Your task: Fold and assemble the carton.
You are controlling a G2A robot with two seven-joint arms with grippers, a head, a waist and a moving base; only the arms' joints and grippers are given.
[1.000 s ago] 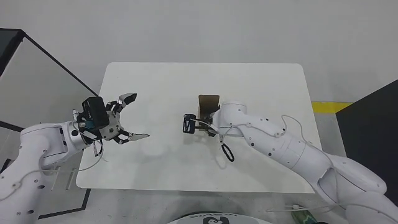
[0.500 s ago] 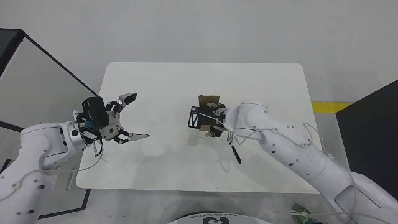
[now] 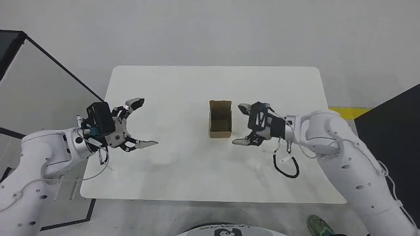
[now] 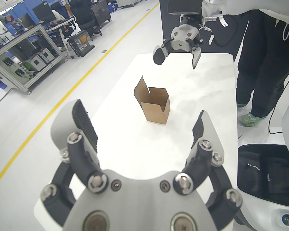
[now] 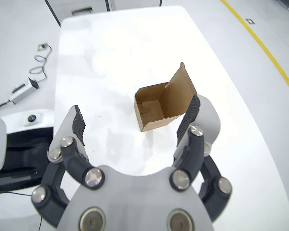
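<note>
A small brown carton (image 3: 220, 118) stands upright near the middle of the white table (image 3: 170, 85), its top open and one lid flap raised. The left wrist view has the same carton (image 4: 154, 106), and in the right wrist view the carton (image 5: 158, 106) shows folded bottom flaps inside. My right gripper (image 3: 242, 124) is open just to the carton's right, not touching it; it shows as the right gripper (image 4: 176, 60) beyond the box in the left wrist view. My left gripper (image 3: 141, 122) is open over the table's left part, well away from the carton.
A black cable loop (image 3: 287, 168) hangs from the right arm near the table's front edge. A person's legs (image 4: 259, 73) stand beside the table's right end. Bare table lies between the left gripper and the carton.
My right gripper has let go of the carton and drawn back to the right, from over the carton to its right. The carton stands free. The left arm is unchanged.
</note>
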